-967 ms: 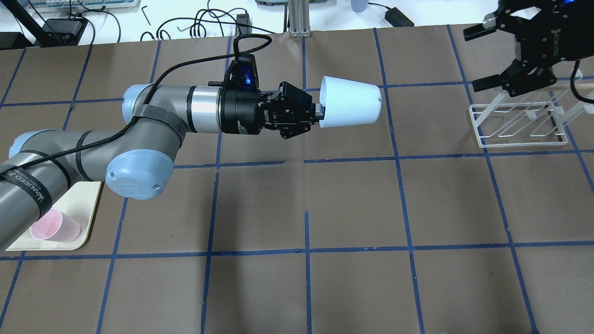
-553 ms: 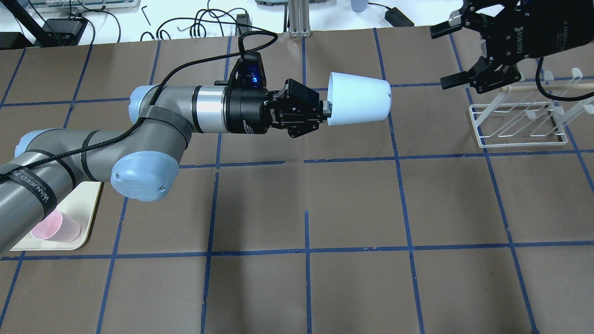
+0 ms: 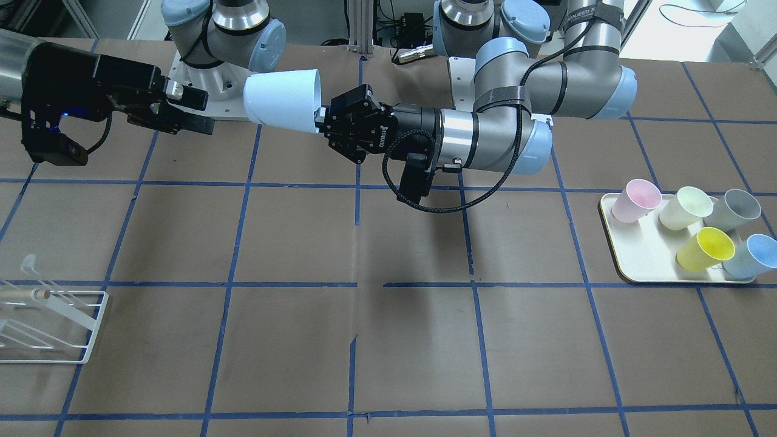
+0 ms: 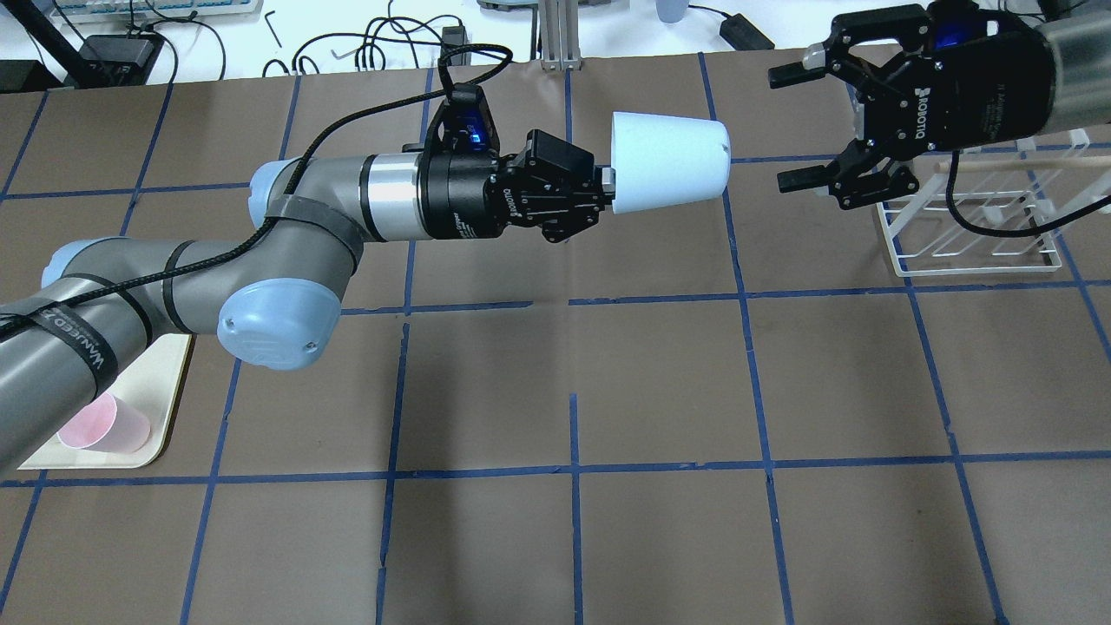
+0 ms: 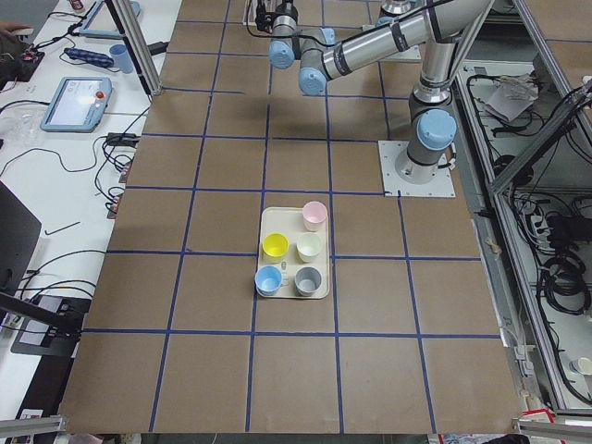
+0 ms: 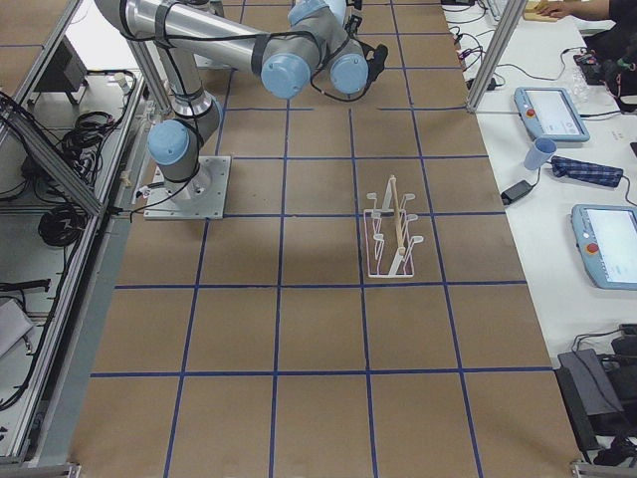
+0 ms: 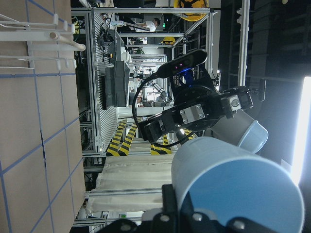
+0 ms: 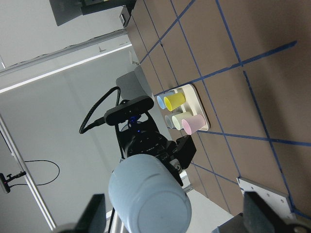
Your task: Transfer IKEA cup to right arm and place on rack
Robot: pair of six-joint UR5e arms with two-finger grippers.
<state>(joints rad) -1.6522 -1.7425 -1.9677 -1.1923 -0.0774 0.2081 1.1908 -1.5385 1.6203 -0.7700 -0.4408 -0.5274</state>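
Observation:
My left gripper (image 4: 603, 187) is shut on the rim of the IKEA cup (image 4: 668, 161), a pale blue tumbler. It holds the cup sideways above the table, base pointing at the right arm. My right gripper (image 4: 779, 130) is open and empty, its jaws wide and facing the cup's base across a short gap. The front-facing view shows the same: cup (image 3: 282, 97), left gripper (image 3: 318, 118), right gripper (image 3: 206, 112). The right wrist view looks onto the cup's base (image 8: 148, 194). The white wire rack (image 4: 972, 252) stands on the table below and behind the right gripper.
A cream tray (image 3: 643, 255) on the robot's left side holds a pink cup (image 3: 635, 200), a yellow cup (image 3: 704, 249), a second blue cup (image 3: 749, 255) and two pale ones. The rack (image 6: 393, 234) stands alone on the brown gridded table.
My right gripper has moved left from over the rack toward the cup's base and turned to face it. My left gripper has moved the cup slightly right and up.

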